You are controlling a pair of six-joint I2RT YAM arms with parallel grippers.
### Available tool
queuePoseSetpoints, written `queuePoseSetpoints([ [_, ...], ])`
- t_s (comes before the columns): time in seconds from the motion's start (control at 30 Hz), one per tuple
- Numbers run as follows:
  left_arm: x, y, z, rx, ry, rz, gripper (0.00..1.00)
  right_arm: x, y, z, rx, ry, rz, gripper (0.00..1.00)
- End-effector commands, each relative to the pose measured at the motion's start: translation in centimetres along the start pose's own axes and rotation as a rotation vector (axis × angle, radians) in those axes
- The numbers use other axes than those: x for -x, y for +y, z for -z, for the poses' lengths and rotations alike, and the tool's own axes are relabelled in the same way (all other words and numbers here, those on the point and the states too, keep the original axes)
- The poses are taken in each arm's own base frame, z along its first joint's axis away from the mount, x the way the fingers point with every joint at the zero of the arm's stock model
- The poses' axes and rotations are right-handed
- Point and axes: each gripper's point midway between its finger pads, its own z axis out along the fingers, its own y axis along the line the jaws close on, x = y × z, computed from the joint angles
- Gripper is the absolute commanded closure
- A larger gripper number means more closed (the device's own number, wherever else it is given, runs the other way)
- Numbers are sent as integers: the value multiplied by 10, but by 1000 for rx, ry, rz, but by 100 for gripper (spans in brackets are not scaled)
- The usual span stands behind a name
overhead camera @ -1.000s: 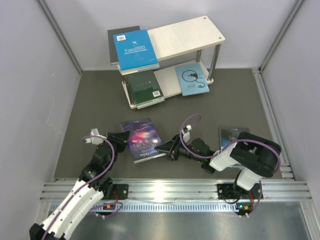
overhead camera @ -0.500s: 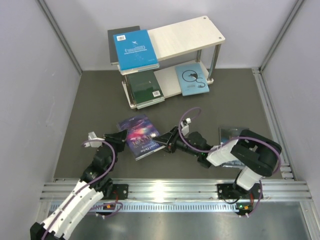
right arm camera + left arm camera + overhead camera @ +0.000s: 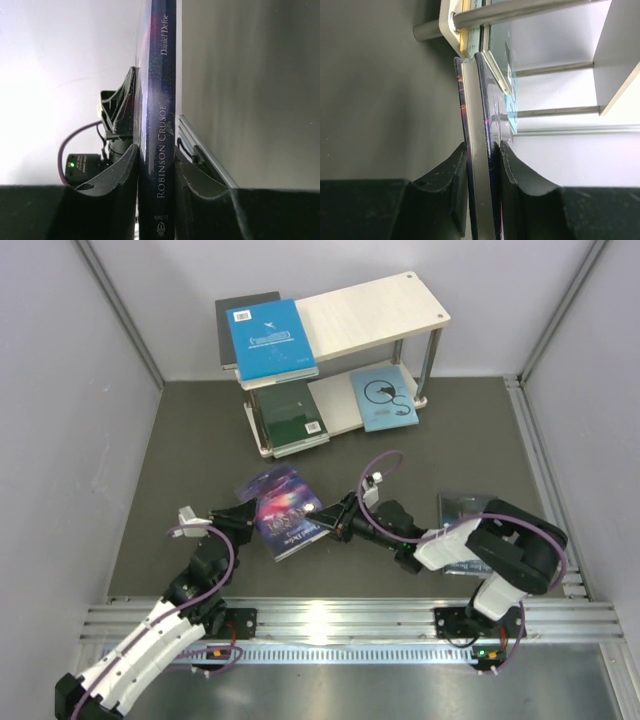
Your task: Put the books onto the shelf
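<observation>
Now that your right gripper [image 3: 330,525] has closed in from the right onto the starry book [image 3: 285,512], the top view shows it pinched at both ends, your left gripper [image 3: 243,516] clamping its left edge: already lifted off the table. Far back, the shelf [image 3: 385,302] holds a bright blue book [image 3: 270,338] on top, a dark green book [image 3: 290,410] and a light blue book [image 3: 383,398] below. Left wrist: fingers [image 3: 455,190] squeeze the cover. Right wrist: the spine is clasped.

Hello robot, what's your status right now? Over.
Left gripper shut on starry book. Right gripper shut on its spine. Shelf ahead, right of top board bare. Second book lies under right arm.
</observation>
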Motion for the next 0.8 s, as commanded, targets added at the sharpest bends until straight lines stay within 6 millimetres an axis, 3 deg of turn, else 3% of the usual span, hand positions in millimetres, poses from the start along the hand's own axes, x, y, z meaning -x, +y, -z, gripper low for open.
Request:
queuePoseSetpoints([
  [0.0,-46,44,17,53,248,-277,100,-3,123,18,369,-5,215,100],
  [0.07,-43,45,17,51,236,-314,92,0,108,31,269,-28,267,100],
  [0.13,-40,45,17,48,226,-327,75,6,89,44,184,-61,336,100],
  [0.2,-36,44,16,53,208,-333,61,16,84,66,102,-115,405,100],
  [0.23,-35,44,16,59,202,-336,51,20,99,83,132,-151,424,100],
  [0.27,-33,43,16,62,193,-336,46,27,82,91,41,-173,438,100],
  [0.4,-33,40,16,54,192,-334,16,49,82,137,-53,-285,529,100],
  [0.43,-33,41,15,54,192,-335,11,54,98,153,-20,-326,532,100],
  [0.47,-34,43,15,54,195,-335,2,62,85,162,-90,-352,541,100],
  [0.5,-37,40,15,33,205,-326,1,72,86,170,-106,-393,560,100],
  [0.53,-41,46,14,26,215,-337,1,78,99,180,-86,-427,570,100],
  [0.57,-44,47,14,16,225,-333,1,84,97,184,-121,-442,581,100],
  [0.6,-48,35,13,-40,233,-306,1,97,100,189,-144,-487,602,100],
  [0.63,-49,27,13,-76,237,-314,1,104,111,190,-147,-502,617,100],
  [0.67,-54,47,13,-50,255,-336,1,105,115,187,-145,-481,629,100],
  [0.73,-57,47,12,-53,269,-354,1,130,120,180,-180,-507,640,100],
  [0.77,-58,45,12,-59,274,-362,1,126,132,171,-114,-444,653,100],
])
